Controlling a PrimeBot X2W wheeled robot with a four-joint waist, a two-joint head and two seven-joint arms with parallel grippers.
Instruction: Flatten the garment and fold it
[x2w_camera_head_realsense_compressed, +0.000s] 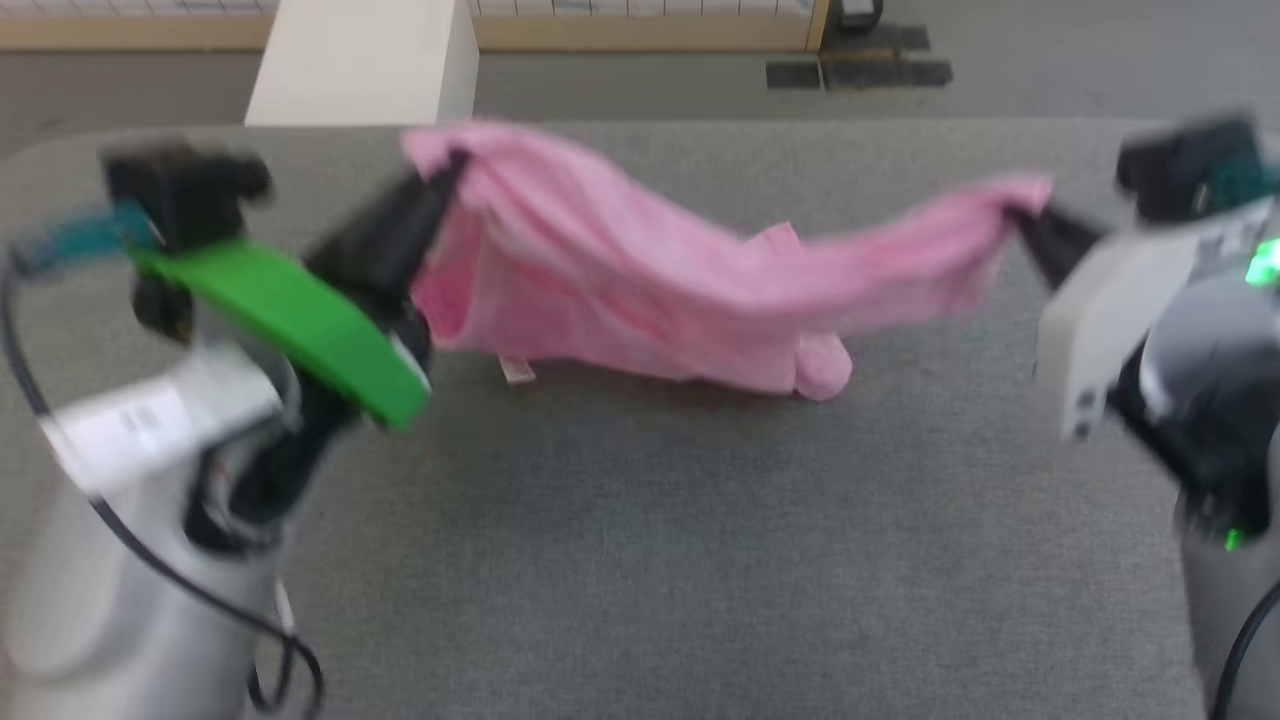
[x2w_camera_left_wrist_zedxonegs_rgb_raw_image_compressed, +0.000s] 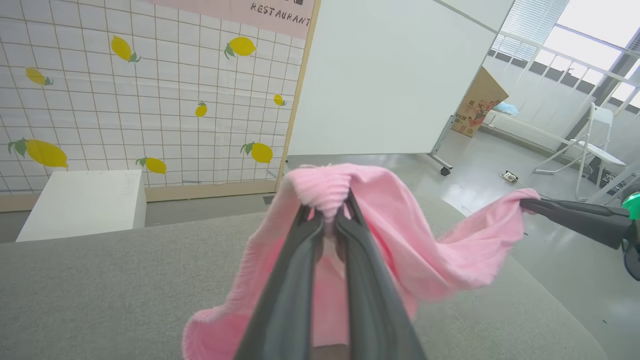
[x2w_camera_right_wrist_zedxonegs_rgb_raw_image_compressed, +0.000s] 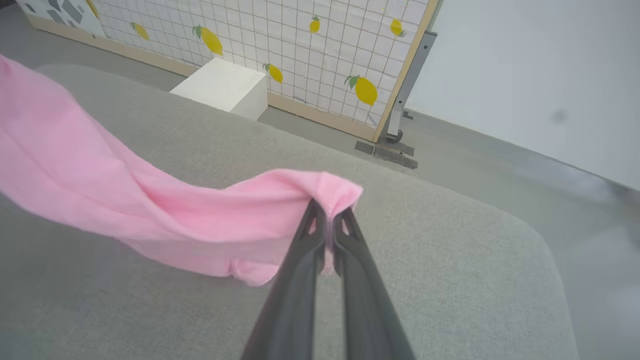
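Left hand (x2w_camera_head_realsense_compressed: 452, 170), clamped on the ribbed edge of the garment (x2w_camera_head_realsense_compressed: 640, 290). I judge the pink cloth light, limp and prone to slip, sagging low over the grey surface (x2w_camera_head_realsense_compressed: 640, 560). Right hand (x2w_camera_head_realsense_compressed: 1022, 215), pinched on the far corner. I'd grip edges.

Grey table (x2w_camera_head_realsense_compressed: 640, 560), garment (x2w_camera_head_realsense_compressed: 650, 290) drooping onto it

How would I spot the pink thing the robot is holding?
Look at the wide grey table before the robot. Above its far half, the left end effector and the right end effector each pinch one end of the garment, which sags between them. It alone is soft, wrinkly and light pink, unlike the hard white box behind.
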